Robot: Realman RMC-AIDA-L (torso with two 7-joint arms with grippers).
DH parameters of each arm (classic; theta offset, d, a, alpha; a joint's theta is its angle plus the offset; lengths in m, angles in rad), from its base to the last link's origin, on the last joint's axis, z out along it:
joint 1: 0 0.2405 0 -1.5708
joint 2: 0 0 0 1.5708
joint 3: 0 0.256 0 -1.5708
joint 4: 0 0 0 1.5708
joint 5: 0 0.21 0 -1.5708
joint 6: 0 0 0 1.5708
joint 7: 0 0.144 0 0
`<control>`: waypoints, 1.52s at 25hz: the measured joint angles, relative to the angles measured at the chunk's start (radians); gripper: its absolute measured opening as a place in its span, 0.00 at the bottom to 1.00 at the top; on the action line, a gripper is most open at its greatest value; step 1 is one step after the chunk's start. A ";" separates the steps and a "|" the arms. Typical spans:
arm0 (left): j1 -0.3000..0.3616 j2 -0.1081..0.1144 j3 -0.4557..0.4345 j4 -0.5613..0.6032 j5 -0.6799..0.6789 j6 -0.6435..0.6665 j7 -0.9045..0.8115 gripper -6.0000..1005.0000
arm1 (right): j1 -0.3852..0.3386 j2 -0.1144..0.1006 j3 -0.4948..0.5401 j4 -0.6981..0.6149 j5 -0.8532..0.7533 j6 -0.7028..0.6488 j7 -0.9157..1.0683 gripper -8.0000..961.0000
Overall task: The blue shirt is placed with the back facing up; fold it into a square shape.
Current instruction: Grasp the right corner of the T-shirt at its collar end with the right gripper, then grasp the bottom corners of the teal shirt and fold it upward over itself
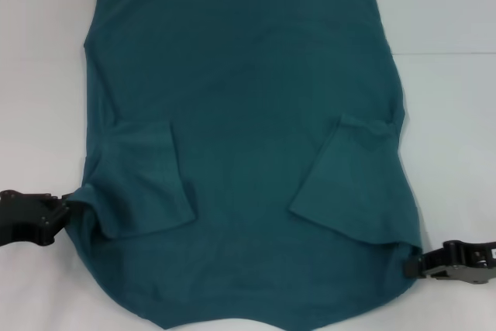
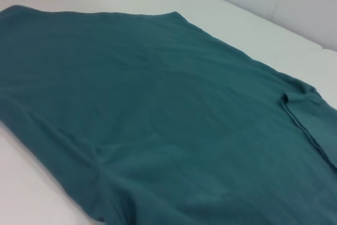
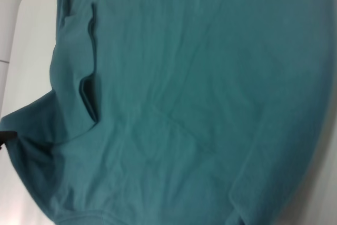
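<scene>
Left hand (image 1: 65,208) low at the near left, black, pressed against the shirt's (image 1: 248,137) left edge just below the folded-in sleeve; tips buried in the bunched cloth there, nearly together, closed on it. Right hand (image 1: 415,263) low at the near right, touching the shirt's near right corner, where the cloth pulls to a small point against the tips; looks pinched on that edge, though the head view does not show the grip plainly, so cannot tell. Between the two hands, shirt spread flat on the white table (image 1: 449,114), filling most of the head view, straight hem at the far side, curved edge at the near side. Left sleeve (image 1: 143,184) folded inward over the body, lying as a slanted flap just right of the left hand. Right sleeve (image 1: 349,184) likewise folded inward, angled toward the middle, its far corner puckered at the shirt's right edge. Soft wrinkles near both sleeve folds; middle of the shirt smooth. Left wrist view: broad teal cloth running away across the table, one sleeve seam on the far side. Right wrist view: cloth close up, with a sleeve fold open like a pocket.
</scene>
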State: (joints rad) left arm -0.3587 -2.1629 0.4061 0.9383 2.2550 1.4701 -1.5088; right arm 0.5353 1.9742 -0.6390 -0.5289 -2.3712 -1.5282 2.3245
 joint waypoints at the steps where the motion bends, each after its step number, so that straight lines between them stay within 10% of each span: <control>1: 0.001 0.000 0.001 0.006 0.000 0.004 -0.017 0.03 | -0.008 -0.002 0.010 0.000 0.001 0.000 -0.012 0.09; 38: 0.142 -0.005 -0.121 0.003 0.099 0.308 -0.340 0.06 | -0.188 -0.088 0.157 -0.065 -0.003 -0.199 -0.408 0.07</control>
State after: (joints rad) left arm -0.2165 -2.1683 0.2852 0.9411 2.3542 1.7781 -1.8484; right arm 0.3471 1.8865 -0.4816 -0.5941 -2.3740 -1.7275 1.9166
